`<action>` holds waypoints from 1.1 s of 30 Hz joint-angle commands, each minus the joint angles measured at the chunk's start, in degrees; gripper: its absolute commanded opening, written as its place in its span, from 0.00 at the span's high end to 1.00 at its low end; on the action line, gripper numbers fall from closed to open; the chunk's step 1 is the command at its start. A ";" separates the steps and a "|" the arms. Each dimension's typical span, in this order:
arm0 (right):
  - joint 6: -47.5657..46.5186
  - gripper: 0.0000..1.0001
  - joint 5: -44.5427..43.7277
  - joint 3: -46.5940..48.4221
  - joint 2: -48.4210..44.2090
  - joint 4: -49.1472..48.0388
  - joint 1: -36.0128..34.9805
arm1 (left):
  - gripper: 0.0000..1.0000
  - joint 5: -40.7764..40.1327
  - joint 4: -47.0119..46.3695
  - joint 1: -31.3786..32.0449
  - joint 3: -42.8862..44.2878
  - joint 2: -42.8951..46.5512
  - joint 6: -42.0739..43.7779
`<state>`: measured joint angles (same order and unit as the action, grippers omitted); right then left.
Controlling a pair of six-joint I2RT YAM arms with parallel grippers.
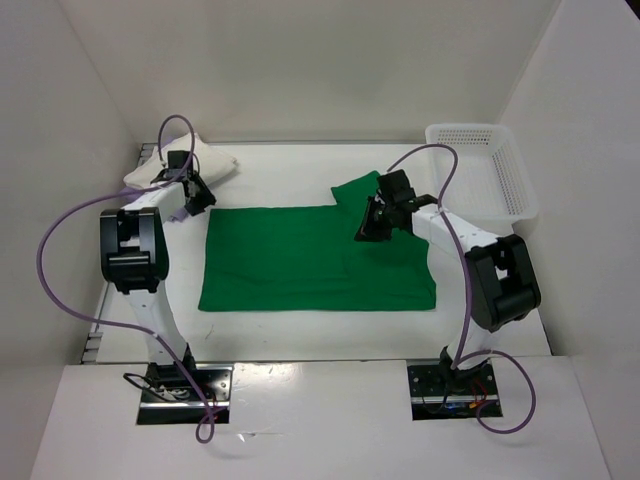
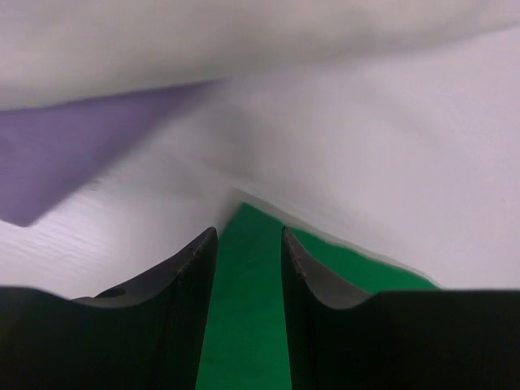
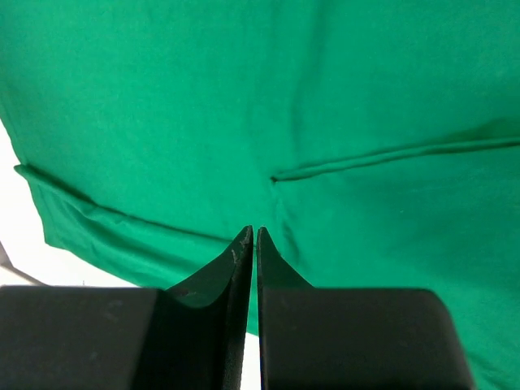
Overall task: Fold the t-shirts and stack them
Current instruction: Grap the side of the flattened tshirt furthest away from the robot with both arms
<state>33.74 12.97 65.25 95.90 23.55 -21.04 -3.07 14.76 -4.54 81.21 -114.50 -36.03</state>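
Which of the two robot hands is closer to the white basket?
Right. The right gripper is over the green shirt, just left of the basket; the left gripper is far off on the other side, by the white shirt.

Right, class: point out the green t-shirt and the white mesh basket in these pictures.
green t-shirt (image 1: pixel 310 262): top external view, middle of its flat body.
white mesh basket (image 1: pixel 463 128): top external view, its far rim.

No writing, label, brand mark, number or sign is showing legibly anywhere in the top view or in either wrist view; every surface in frame is appearing plain and unmarked.
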 commanded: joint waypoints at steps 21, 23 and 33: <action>-1.13 0.91 3.46 2.07 1.92 -3.78 1.09 | 0.54 0.79 -2.72 -0.65 2.02 -6.35 2.81; -1.13 0.91 3.46 2.60 1.92 -3.78 1.09 | 0.59 0.79 -2.72 -0.65 2.55 -6.35 3.33; -2.27 0.63 0.22 12.42 7.37 -3.16 3.98 | 0.91 0.79 -2.72 -0.12 1.85 -6.26 3.34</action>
<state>32.91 15.42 72.23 101.08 22.72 -19.44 -2.90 11.77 -4.95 83.09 -119.83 -33.23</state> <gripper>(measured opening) 0.331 0.102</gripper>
